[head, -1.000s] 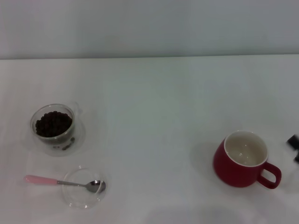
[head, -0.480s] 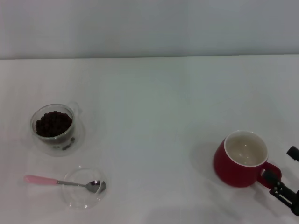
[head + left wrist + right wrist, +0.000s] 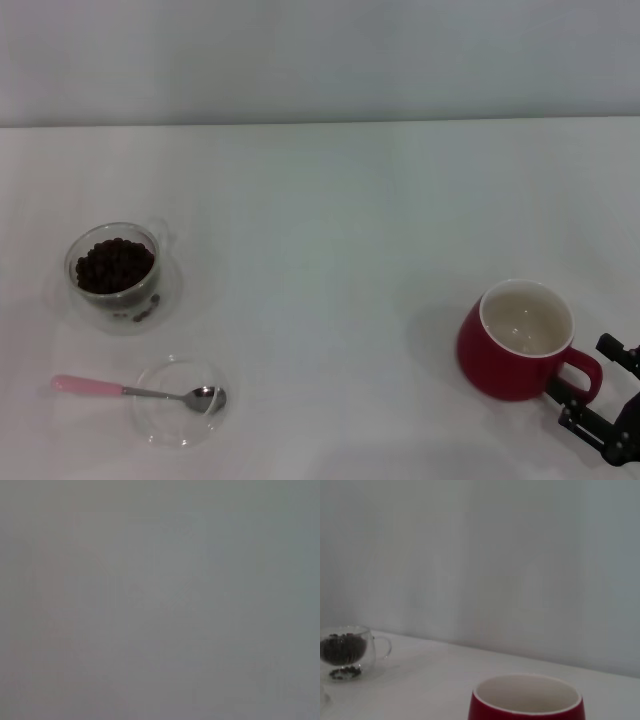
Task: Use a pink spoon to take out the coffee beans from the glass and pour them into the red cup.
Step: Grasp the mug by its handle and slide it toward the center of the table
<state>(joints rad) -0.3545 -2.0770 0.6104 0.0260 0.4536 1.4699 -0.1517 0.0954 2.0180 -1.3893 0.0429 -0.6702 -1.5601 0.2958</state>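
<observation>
From the head we see our right gripper (image 3: 598,393), fingers spread, beside the handle of the glossy red cup (image 3: 515,342). At the left, the glass (image 3: 113,270) holds dark coffee beans (image 3: 115,264); the pink spoon (image 3: 135,391) rests across a clear dish (image 3: 180,402). Our right wrist sees the red cup's (image 3: 527,700) white inside.

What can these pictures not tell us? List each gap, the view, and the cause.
- Left gripper: absent from the head view; the left wrist view is a blank grey blur.
- Right gripper: cut off by the head view's corner beside the red cup.
- Cup's base: cut by the right wrist view's edge.
</observation>
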